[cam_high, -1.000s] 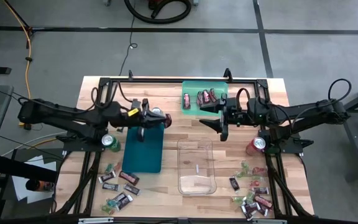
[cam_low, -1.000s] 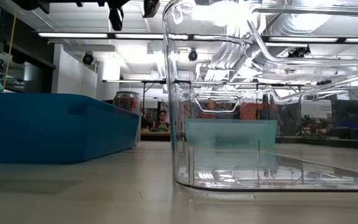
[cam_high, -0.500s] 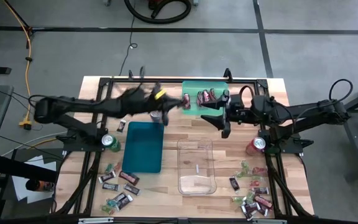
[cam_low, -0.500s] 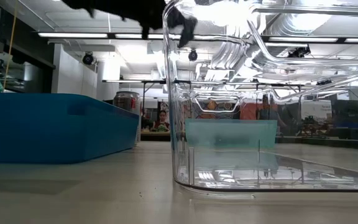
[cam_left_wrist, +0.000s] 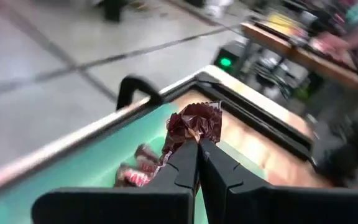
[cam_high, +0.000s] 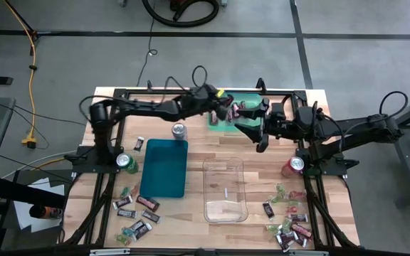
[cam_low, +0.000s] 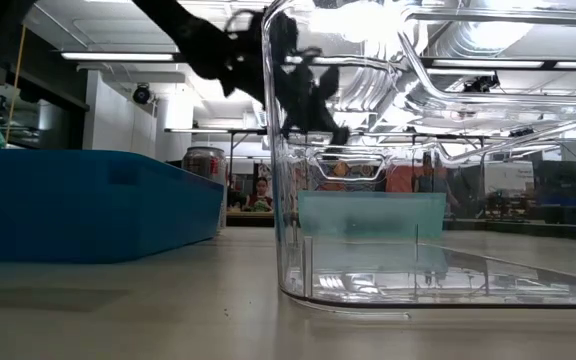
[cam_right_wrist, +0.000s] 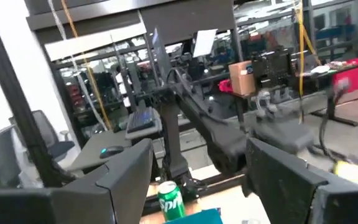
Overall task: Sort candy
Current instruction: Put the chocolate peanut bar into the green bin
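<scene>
Two arms met over the green tray (cam_high: pixel 223 117) at the desk's (cam_high: pixel 191 203) far edge. The left gripper (cam_left_wrist: pixel 197 146) reached across from its side, its fingers (cam_left_wrist: pixel 185 163) clenched on a dark red candy (cam_left_wrist: pixel 194 124) held above the tray, where more red bars (cam_high: pixel 235 109) lay. The right gripper (cam_high: pixel 253 128) hung just beside the tray with its fingers (cam_right_wrist: pixel 129 174) spread wide and holding nothing. A blue tray (cam_high: pixel 164 167) and a clear bin (cam_high: pixel 225 190) sat nearer the front, with loose sweets (cam_high: pixel 135 212) scattered at the front left and another heap (cam_high: pixel 289 222) at the front right. Three cans stood about: one (cam_high: pixel 179 130) behind the blue tray, a green one (cam_high: pixel 124 162) left, a red one (cam_high: pixel 294 166) right.
</scene>
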